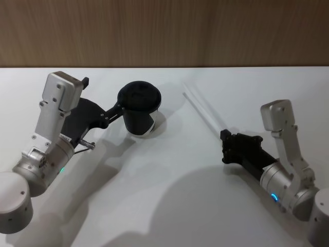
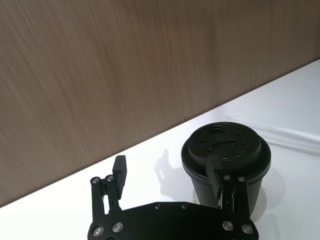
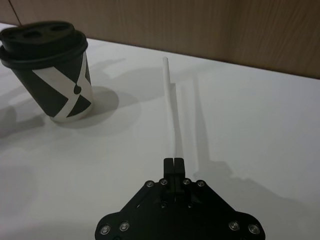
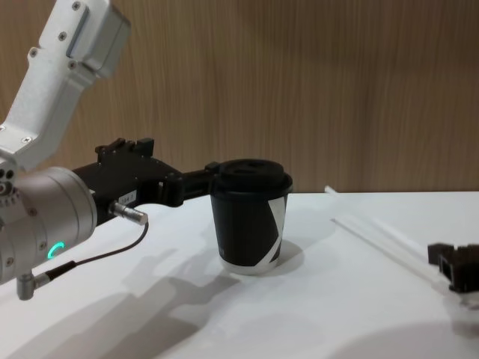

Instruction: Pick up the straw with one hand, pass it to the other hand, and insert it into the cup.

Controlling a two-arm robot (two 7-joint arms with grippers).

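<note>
Running from the right claw away toward the wooden wall and slanting to the robot's left, the straw is held by its near end, with the two fingers pinched shut on it. Its shadows lie apart from it, so it is judged to be raised off the tabletop. Its free tip is seen to the right of the cup and somewhat behind it, well apart. The left claw is spread open on the cup's other side with nothing gripped; one finger is at the lid's rim, though contact cannot be confirmed. The cup is thus placed between the left claw and the straw, so a handover is judged to require the left claw to be brought over or around the cup, or the straw to be swung across. Open tabletop is offered in front of the cup, while room for the long tip is limited by the wall behind.
</note>
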